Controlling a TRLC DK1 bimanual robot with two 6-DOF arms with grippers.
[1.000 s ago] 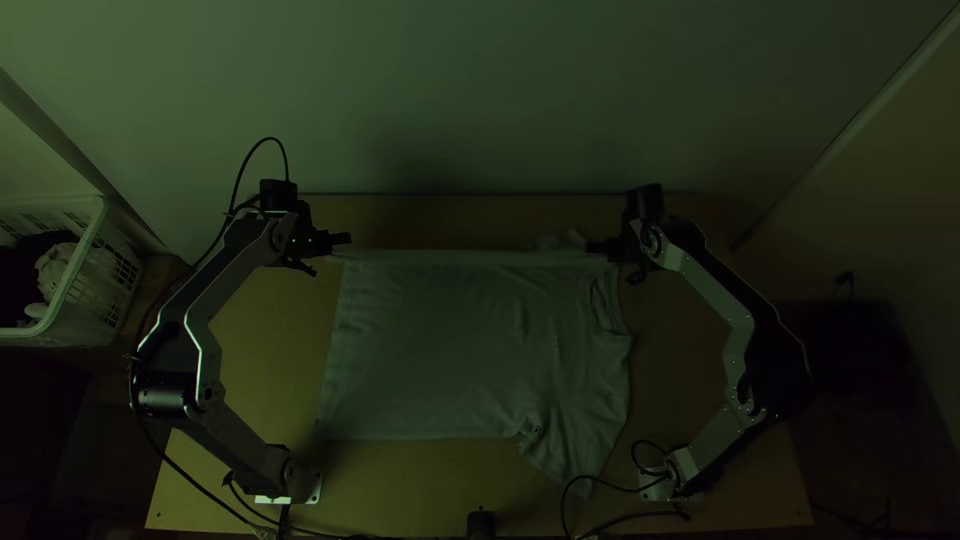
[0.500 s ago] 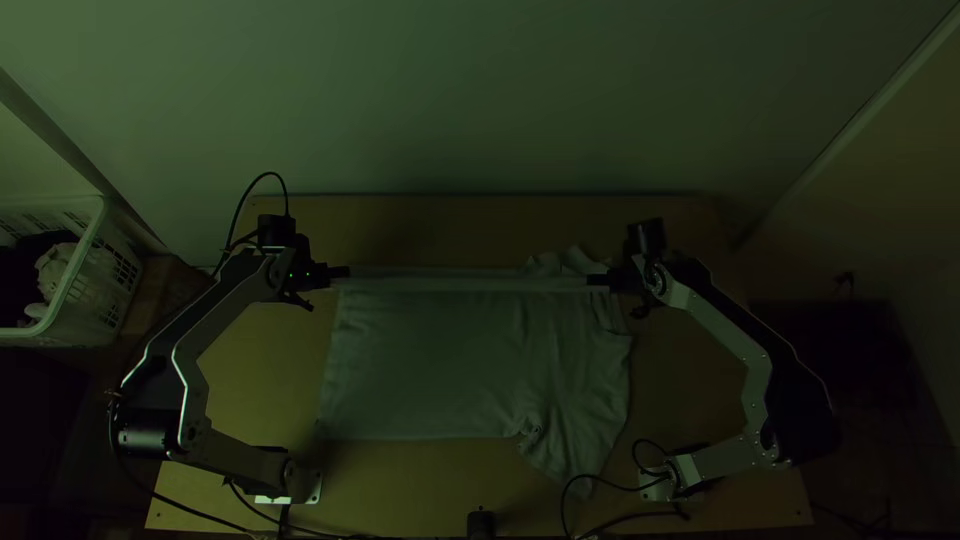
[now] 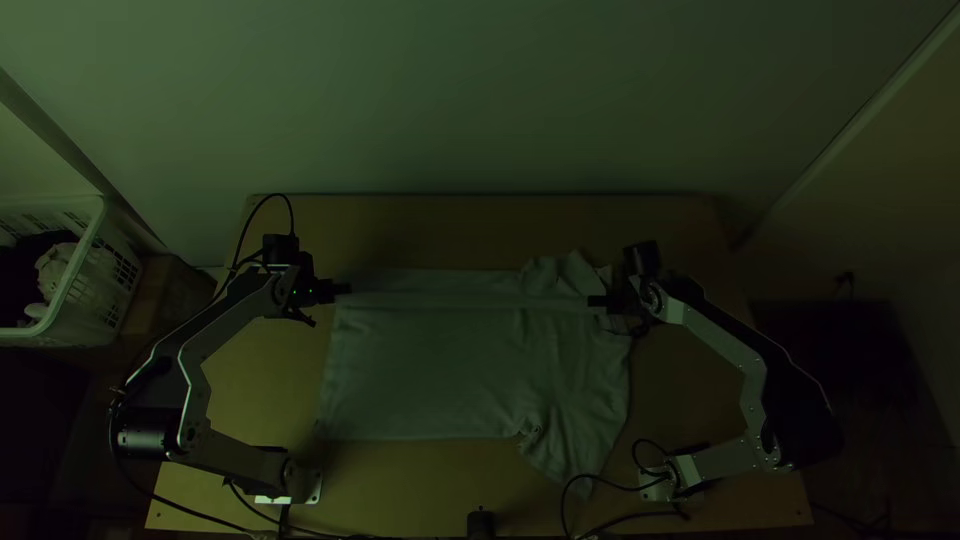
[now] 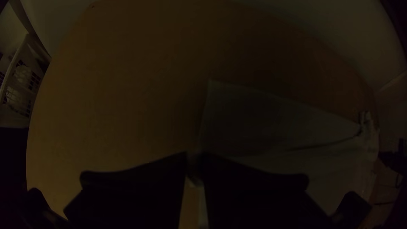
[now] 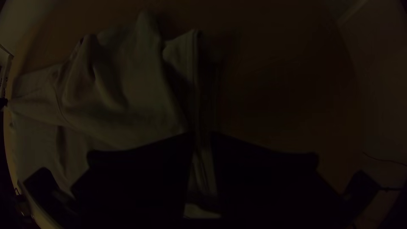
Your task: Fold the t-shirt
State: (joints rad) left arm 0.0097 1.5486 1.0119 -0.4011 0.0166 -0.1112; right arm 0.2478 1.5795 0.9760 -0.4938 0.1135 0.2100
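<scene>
My left gripper [image 3: 342, 289] is at the t-shirt's left side and my right gripper [image 3: 598, 301] near its right side. Between them a fold of the pale t-shirt [image 3: 430, 370] is stretched in a straight line across the body. Behind this line more cloth lies flat, bunched toward the right; one sleeve points to the near edge. In the left wrist view my left gripper [image 4: 195, 169] is shut on the t-shirt's side edge, with a flap of the shirt [image 4: 254, 118] beyond. My right gripper [image 5: 202, 148] is shut on shirt fabric [image 5: 127, 93] in the right wrist view.
A white basket [image 3: 85, 285] holding cloth stands left of the wooden table [image 3: 250, 390]. Black cables [image 3: 610, 520] run by the right arm's base, and a small black object [image 3: 481, 524] sits at the near edge. A pale wall [image 3: 480, 100] rises behind the table.
Both grippers have moved toward the near side of the table, drawing the held fold down over the shirt's body. More of the shirt now lies behind the fold.
</scene>
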